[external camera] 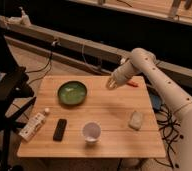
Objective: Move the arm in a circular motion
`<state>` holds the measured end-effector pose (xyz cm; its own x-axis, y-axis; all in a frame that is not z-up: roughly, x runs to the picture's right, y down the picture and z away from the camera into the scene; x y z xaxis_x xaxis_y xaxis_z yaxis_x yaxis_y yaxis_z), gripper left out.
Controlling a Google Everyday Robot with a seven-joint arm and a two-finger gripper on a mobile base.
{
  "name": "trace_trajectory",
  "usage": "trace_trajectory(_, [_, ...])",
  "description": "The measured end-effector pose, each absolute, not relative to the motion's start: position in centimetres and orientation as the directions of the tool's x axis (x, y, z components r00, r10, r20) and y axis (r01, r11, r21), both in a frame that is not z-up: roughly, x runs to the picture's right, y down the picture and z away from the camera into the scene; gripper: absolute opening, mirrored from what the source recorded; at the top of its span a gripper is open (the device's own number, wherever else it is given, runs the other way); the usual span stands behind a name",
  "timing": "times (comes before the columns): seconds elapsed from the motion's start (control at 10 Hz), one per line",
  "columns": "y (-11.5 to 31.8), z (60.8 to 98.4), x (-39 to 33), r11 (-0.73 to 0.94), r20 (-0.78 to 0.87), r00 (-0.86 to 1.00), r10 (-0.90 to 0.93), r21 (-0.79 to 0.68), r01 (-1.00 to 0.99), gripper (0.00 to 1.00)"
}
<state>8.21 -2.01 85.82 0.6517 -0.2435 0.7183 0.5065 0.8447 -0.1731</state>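
Gripper (110,82), the slim tip of the arm (164,85), hangs over the far edge of the wooden table (109,147), at about 1 o'clock from the table's centre. It carries nothing that can be seen. Whether it is clenched or released cannot be told.

The arm enters from 4 o'clock in the camera view, climbs to a bent joint above the table's far right corner, then folds down and leftward to the tip. This raised, folded posture appears to keep the tip above everything on the table. That would suit a task that asks only for a circle traced in the air, not for a grasp.

Objects, read outward from the gripper:
- A small red-orange item (132,83) lies at 3 o'clock, just beside the tip on the tabletop.
- A green bowl (72,93) sits at 9 o'clock, near.
- A pale crumpled object (135,120) lies at 5 o'clock.
- A white cup (91,132) stands upright at 7 o'clock, near the front edge.
- A black oblong device (60,129) and a white bottle with a white cap lie at 8 o'clock, well apart from the tip.

Nothing on the table belongs to the task. The items matter only as obstacles should the circle dip low.
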Motion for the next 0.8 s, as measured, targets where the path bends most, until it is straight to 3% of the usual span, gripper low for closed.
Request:
trace_trajectory(0.5, [-4.3, 93.0, 5.2, 0.835, 0.727, 0.641, -0.247, -0.177, 0.521, 0.0])
trace_trajectory(0.8, [-4.2, 93.4, 9.1, 0.858, 0.642, 0.724, -0.253, -0.197, 0.474, 0.05])
